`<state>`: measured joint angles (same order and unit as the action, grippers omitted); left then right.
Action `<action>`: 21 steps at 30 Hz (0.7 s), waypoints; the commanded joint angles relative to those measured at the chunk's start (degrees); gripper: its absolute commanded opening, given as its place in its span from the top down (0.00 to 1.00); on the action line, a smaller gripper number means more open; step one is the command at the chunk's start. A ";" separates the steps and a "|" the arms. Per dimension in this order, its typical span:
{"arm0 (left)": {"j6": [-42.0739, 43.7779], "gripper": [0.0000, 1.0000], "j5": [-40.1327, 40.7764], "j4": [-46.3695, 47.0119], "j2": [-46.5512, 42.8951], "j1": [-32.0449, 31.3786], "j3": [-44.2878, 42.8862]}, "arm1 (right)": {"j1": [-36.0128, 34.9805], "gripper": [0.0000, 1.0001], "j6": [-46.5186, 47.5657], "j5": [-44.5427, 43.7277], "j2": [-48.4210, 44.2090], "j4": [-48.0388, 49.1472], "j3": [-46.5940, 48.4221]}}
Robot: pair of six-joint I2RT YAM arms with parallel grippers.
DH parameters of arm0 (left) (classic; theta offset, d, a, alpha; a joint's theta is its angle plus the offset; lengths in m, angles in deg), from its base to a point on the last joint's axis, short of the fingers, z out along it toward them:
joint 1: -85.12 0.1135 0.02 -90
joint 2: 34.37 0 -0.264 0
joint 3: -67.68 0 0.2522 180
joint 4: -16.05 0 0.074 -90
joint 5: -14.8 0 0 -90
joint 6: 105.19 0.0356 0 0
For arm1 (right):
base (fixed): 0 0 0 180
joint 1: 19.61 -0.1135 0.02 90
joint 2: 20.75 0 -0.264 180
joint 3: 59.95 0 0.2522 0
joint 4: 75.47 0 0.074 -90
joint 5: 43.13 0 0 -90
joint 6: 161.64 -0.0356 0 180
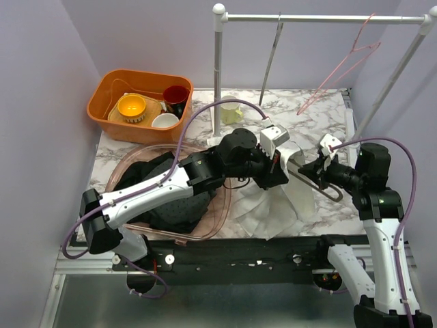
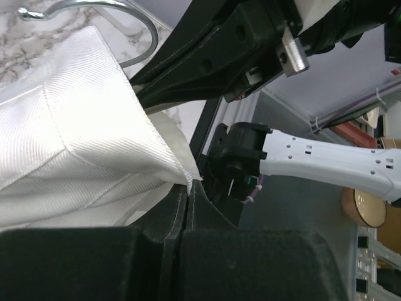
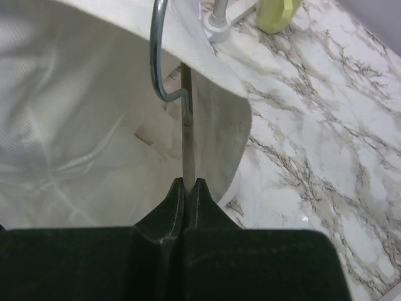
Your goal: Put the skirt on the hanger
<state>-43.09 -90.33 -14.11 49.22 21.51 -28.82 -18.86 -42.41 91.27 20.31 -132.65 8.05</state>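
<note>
The white skirt (image 1: pixel 273 208) hangs above the marble table between the two arms. My left gripper (image 1: pixel 281 171) is shut on the skirt (image 2: pixel 75 125), pinching its hemmed corner at the fingertips (image 2: pixel 190 187). The hanger (image 1: pixel 329 191) is a grey metal wire one, and its hook (image 2: pixel 135 19) curves over the cloth. My right gripper (image 1: pixel 316 171) is shut on the hanger, with the thin straight wire (image 3: pixel 186 125) clamped between its fingers (image 3: pixel 188 183). The wire runs up over the skirt (image 3: pixel 81 113) to the hook. The fabric hides part of the hanger's body.
An orange basin (image 1: pixel 102 102) with bowls and a cup stands at the back left. A white clothes rack (image 1: pixel 218 68) carries a pink hanger (image 1: pixel 345 65). A pale yellow cup (image 1: pixel 231 113) sits by the rack's post. A clear basket (image 1: pixel 220 212) of dark clothes lies under the left arm.
</note>
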 commanded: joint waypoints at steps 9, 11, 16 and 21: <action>12.04 0.17 -5.27 -11.61 -0.69 -0.37 -1.02 | -0.05 1.00 7.50 10.17 -1.86 -1.58 -1.06; 16.63 0.08 -0.19 -16.71 -3.51 -0.37 -1.63 | -0.05 0.99 9.08 10.97 -1.24 -2.11 -1.41; 31.92 0.01 10.55 -22.53 -13.00 -0.11 -0.24 | -0.05 0.99 14.00 13.61 -0.36 -4.22 -1.85; 44.85 0.01 13.57 -19.11 -19.07 1.03 6.27 | 0.04 0.99 23.38 14.57 -0.81 -10.18 -1.15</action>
<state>-13.67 -82.29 -32.71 33.49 21.51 -27.10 -18.86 -28.82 101.37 20.27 -137.46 6.72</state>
